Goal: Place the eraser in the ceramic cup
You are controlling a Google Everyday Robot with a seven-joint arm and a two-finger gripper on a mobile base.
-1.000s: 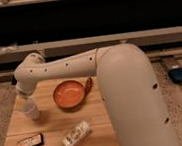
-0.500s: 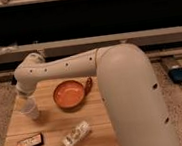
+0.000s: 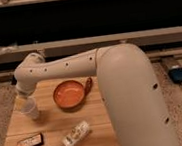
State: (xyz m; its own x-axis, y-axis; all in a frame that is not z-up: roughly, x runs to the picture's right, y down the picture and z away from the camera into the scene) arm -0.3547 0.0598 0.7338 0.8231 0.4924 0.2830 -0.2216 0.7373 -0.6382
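Note:
The eraser (image 3: 29, 142), a small flat dark block with a pale label, lies near the front left corner of the wooden table (image 3: 97, 114). The ceramic cup (image 3: 30, 110), small, white and tapered, stands upright at the table's left side. My white arm reaches across from the right and bends down at the far left. My gripper (image 3: 23, 100) hangs right above the cup, well over its rim, and partly blends with it. The eraser lies apart from the gripper, in front of the cup.
An orange bowl (image 3: 69, 94) sits in the middle of the table with a reddish-brown piece (image 3: 88, 84) at its right rim. A clear plastic bottle (image 3: 75, 136) lies on its side near the front edge. A blue device (image 3: 178, 73) lies on the floor at right.

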